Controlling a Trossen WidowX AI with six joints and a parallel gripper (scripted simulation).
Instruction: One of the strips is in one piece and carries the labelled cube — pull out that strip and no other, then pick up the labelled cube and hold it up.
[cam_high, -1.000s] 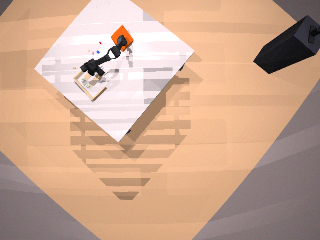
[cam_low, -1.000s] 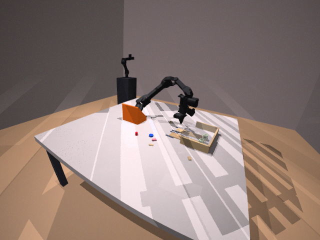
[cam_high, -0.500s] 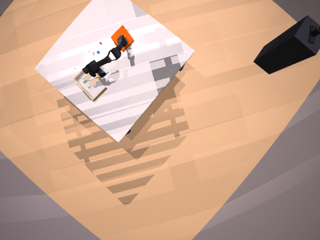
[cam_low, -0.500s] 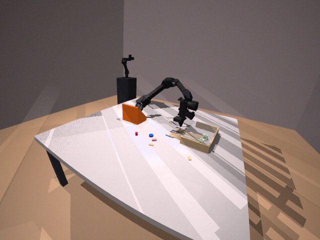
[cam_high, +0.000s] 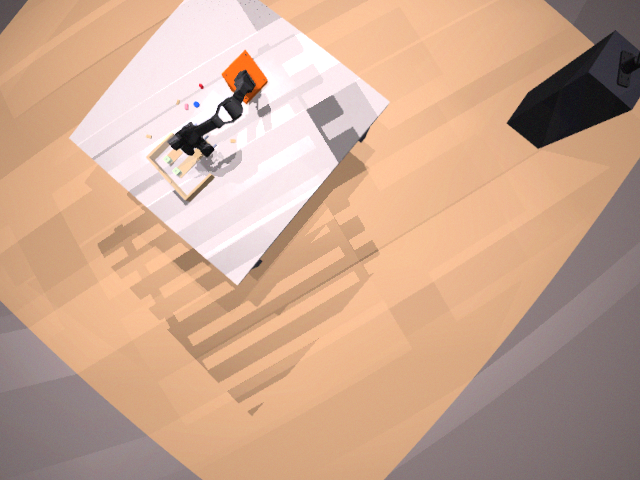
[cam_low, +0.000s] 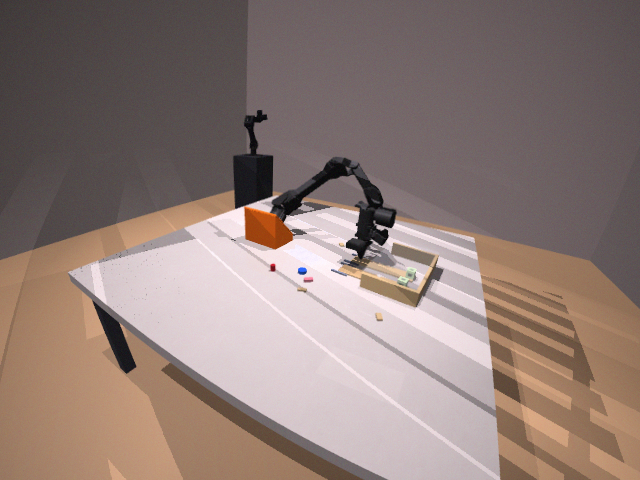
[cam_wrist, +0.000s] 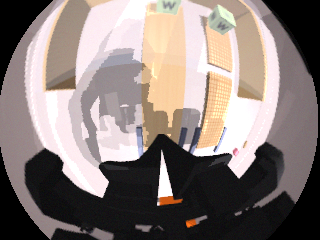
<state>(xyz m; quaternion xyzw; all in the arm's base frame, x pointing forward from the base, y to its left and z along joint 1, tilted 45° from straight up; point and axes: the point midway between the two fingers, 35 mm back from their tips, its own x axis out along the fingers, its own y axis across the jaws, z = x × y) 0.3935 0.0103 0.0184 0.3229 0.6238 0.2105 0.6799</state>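
My gripper (cam_low: 360, 254) (cam_wrist: 160, 136) is shut with nothing between the fingertips, above the near end of the smooth tan strip. That strip (cam_high: 188, 164) (cam_low: 388, 268) (cam_wrist: 165, 75) looks unbroken and carries a pale green cube (cam_high: 177, 171) (cam_low: 410, 273) (cam_wrist: 168, 5) marked W at its far end. Beside it, in the wrist view on the right, a grid-patterned strip (cam_wrist: 216, 105) is split by a gap. A second pale green cube (cam_high: 167, 160) (cam_low: 402, 281) (cam_wrist: 221, 19), also marked W, is at the end of its far piece. The fingers hide part of the strips' near ends.
A three-sided tan frame (cam_high: 200, 188) (cam_low: 387, 290) (cam_wrist: 60, 50) surrounds the strips' far parts. Slim blue-grey bars (cam_wrist: 220, 140) flank their near ends. A red cylinder (cam_high: 201, 86) (cam_low: 272, 267), a blue disc (cam_high: 196, 104) (cam_low: 302, 270), a pink block (cam_low: 308, 279) and small tan blocks (cam_low: 378, 316) lie outside it.
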